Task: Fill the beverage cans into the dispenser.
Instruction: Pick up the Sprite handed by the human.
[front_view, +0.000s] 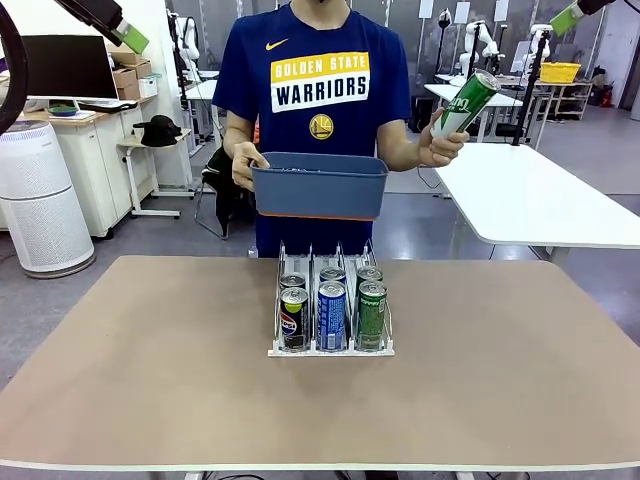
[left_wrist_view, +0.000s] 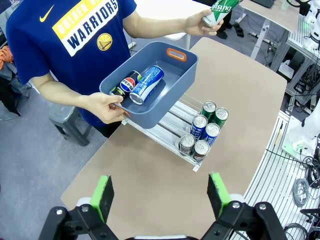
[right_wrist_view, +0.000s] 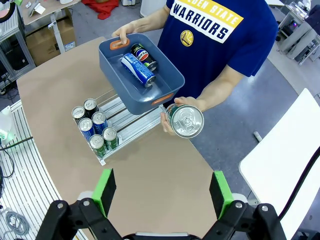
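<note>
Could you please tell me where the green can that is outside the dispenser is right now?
In the front view, the green can is held up in the person's hand at upper right, beside the blue tub.

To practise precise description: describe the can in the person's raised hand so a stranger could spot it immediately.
Find the person behind the table, holding a blue-grey tub. Their other hand holds up a green can, tilted; every other can lies in the tub or stands in the dispenser.

The brown table (front_view: 140, 370) carries the dispenser (front_view: 330, 352) near its middle, closer to the far edge; six beverage cans (front_view: 332, 312) stand inside.
</note>
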